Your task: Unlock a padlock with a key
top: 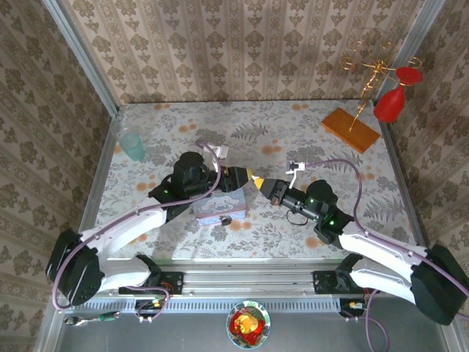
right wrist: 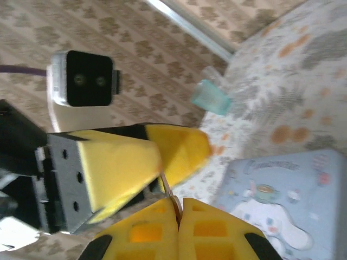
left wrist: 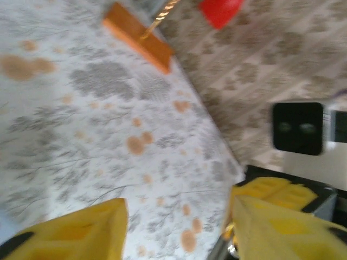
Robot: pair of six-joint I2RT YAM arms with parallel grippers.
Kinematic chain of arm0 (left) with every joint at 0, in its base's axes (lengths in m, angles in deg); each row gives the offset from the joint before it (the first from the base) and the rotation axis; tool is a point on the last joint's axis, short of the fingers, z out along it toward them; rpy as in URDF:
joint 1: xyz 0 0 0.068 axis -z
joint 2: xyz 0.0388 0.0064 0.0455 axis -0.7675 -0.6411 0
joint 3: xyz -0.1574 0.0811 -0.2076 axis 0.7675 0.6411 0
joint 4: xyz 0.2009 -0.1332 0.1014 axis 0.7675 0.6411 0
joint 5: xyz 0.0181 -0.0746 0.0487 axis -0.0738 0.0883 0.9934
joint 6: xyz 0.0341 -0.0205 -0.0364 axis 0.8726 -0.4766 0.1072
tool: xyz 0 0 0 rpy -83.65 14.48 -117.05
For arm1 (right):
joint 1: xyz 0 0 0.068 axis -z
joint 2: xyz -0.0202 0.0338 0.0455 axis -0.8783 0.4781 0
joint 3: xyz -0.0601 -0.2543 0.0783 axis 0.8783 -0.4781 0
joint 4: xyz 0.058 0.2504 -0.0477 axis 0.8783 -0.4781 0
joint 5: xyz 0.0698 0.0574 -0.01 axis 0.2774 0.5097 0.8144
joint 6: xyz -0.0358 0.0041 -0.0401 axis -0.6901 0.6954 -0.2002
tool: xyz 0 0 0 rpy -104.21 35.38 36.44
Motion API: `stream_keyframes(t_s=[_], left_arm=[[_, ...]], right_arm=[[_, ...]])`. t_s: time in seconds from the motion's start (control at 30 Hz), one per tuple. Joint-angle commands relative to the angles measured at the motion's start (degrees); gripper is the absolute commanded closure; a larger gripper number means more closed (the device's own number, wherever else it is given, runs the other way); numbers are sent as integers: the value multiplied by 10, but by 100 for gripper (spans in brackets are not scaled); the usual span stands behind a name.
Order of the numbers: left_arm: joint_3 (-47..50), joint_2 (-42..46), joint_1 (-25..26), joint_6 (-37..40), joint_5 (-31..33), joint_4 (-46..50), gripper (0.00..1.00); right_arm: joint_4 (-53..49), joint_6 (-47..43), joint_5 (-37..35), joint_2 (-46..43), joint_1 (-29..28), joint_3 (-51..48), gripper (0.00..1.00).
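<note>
Two right fingers (right wrist: 217,233) pinching key (right wrist: 169,193), padlock (top: 226,219) beside tin (top: 214,208)

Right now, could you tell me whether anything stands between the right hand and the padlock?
Mostly the tin: the padlock lies by its near edge, while the right hand, shut on the key, hovers beyond its far right corner, tip to tip with the left hand. A straight line to the padlock crosses that corner.

My table (top: 293,235) wears a pale floral cloth. A teal cup (top: 133,145) stands at ten o'clock, an orange wooden base (top: 349,130) at two (a gold stand (top: 366,95) rises from it), and a pastel tin (top: 220,207) near the middle, with the padlock (top: 226,219) just beside it.
</note>
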Motion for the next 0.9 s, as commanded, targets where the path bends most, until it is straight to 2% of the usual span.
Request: stream_keyframes(t_s=[0.0, 0.17, 0.23, 0.37, 0.4, 0.43, 0.63, 0.87], left_arm=[[-40, 21, -8, 73, 172, 262, 38], [-54, 40, -11, 71, 308, 453, 26], [-37, 62, -17, 59, 323, 484, 21], [23, 108, -37, 49, 263, 469, 13], [38, 116, -37, 51, 245, 456, 10], [53, 120, -36, 45, 236, 446, 0], [100, 113, -20, 22, 210, 373, 0], [102, 33, -4, 14, 215, 310, 1]], right_arm=[[-155, -48, -87, -44, -3, 24, 100], [-214, -56, -99, -77, -9, 9, 100], [-225, -55, -100, -81, -13, 4, 100], [-231, -54, -107, -79, -20, -4, 100], [-232, -55, -108, -76, -21, -3, 100], [-232, -54, -108, -74, -21, -3, 100], [-223, -53, -110, -54, -26, 0, 100], [-232, -51, -110, -40, -28, 11, 100]])
